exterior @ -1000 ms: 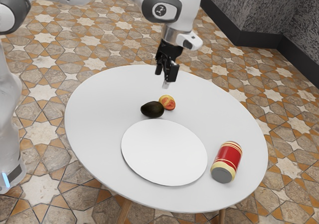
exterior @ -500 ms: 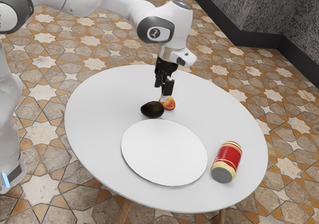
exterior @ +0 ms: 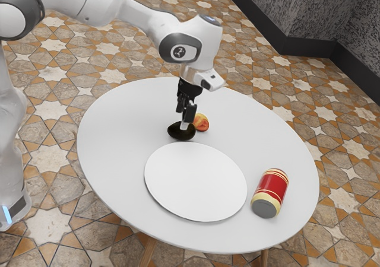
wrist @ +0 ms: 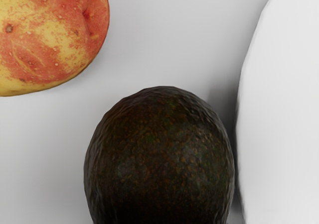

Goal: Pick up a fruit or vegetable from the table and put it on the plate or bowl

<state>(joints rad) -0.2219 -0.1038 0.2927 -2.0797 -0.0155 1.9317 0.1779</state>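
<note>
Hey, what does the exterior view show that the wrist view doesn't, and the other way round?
Exterior view: the hand low over the avocado, the red can lying on the table, the plate's whole outline. Wrist view: close detail, the avocado's pebbled skin and the red-yellow fruit's speckles. Both: the avocado, the fruit beside it, the plate's edge.

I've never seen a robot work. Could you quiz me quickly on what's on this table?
1. Which lies right under the jaws? A avocado B lemon C carrot
2. True or false: the can lies on its side beside the plate.
3. How many fruits are on the table?
Key: 1 A. 2 True. 3 Two: the avocado and a red-yellow fruit.
</note>
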